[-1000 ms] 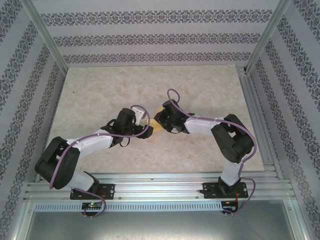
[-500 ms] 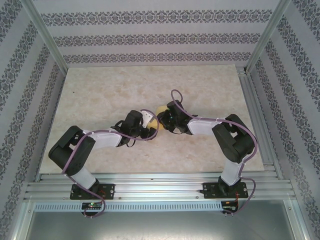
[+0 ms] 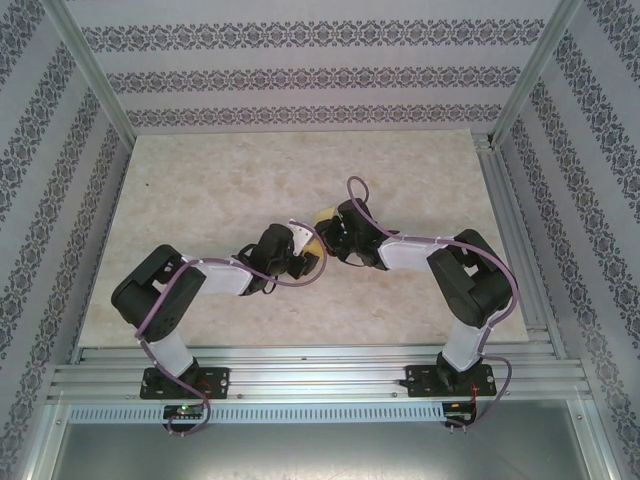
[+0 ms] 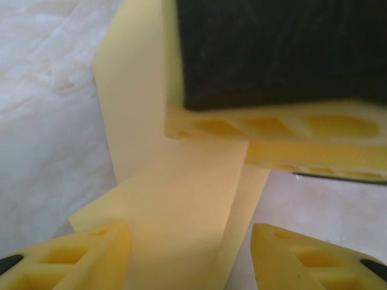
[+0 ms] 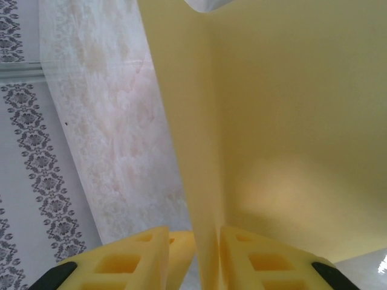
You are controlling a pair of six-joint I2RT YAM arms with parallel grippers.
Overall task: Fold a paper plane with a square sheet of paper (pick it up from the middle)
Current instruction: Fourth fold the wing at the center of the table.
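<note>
The paper [image 3: 322,217] is off the table [image 3: 200,180] and hangs in the air above the table's middle, so the pick-up is done. Folding looks under way but not finished.

The right gripper [image 5: 195,237] has its jaws closed narrowly on the paper. In its wrist view a sharp crease runs straight up from between the two fingers, with one panel rising on each side like an open book. At least one fold is therefore made and holding.

The left gripper [image 4: 190,241], also above the table's middle and a little nearer the table's near edge, has its jaws apart. A strip of the paper lies in the gap between them, and I cannot tell whether either pad touches it. From this side the paper shows overlapping layers and a slanted edge, which suggests more than a single fold. How many there are I cannot tell.

What appears to be left:
- a pointed nose, which I cannot make out in any view
- the wings folded down on either side of a centre crease
- the finished dart set down or released

I judge the task to be somewhere in its middle. The paper is creased and held by one gripper, and the other is placed to take the loose strip.
</note>
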